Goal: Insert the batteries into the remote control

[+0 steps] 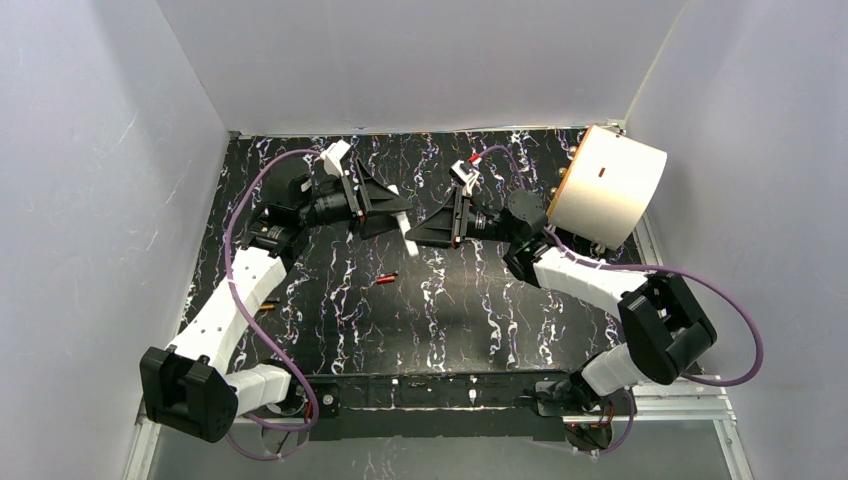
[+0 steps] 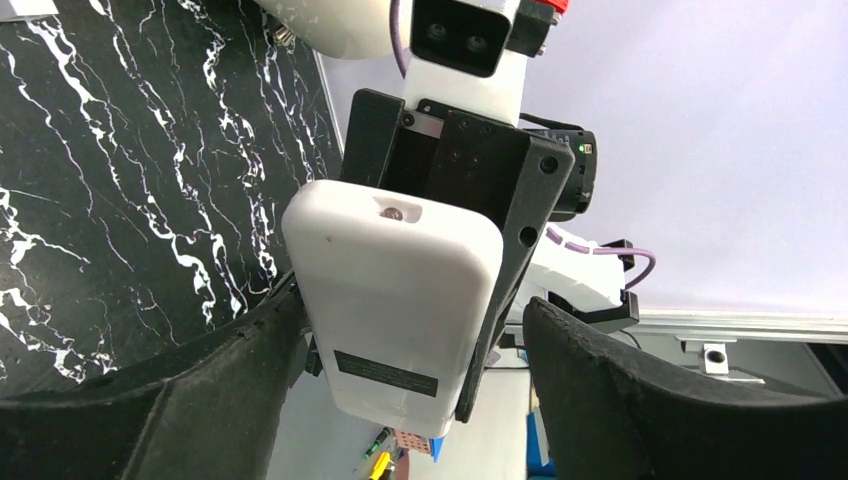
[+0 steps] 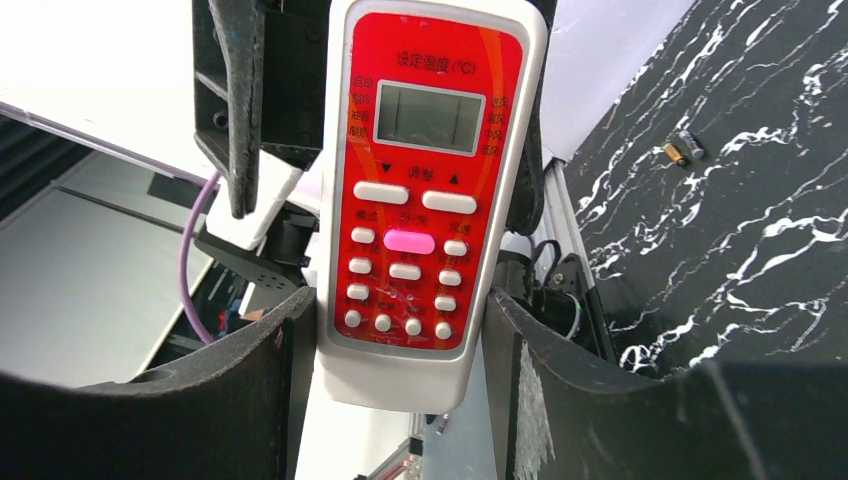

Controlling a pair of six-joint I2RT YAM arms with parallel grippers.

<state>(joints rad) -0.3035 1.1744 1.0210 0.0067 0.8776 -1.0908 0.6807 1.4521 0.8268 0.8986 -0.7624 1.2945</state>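
Top external view has the left arm (image 1: 235,300) reaching from the near left corner toward the middle of the black marbled table (image 1: 330,320), with a purple cable (image 1: 229,262) looping beside it. The left gripper (image 1: 396,210) hangs above the far middle of the table, its jaws parted astride the remote control (image 1: 405,230). From the left wrist, one finger (image 2: 180,400) lies right at the edge of the white back, though I cannot tell if it touches. The other finger (image 2: 620,400) stands off with a plain gap, so these jaws are open and not clamped. The remote control is off the table, held in the air between the two grippers. Its white back with a dark label faces the left wrist camera, and its red button face with a grey display faces the right wrist camera. Nearer than the remote, about mid-table and well apart from it, the batteries (image 1: 387,279) lie on the marbled top as a small orange-red and black streak. The right wrist view shows another pair, two short cylinders close together. Just right of the remote, the right gripper (image 1: 420,232) comes in from the right and is clamped on it, both fingers pressed against its long sides. Behind the right arm (image 1: 590,280), at the far right corner, sits a big white cylinder (image 1: 610,187) with an orange rim
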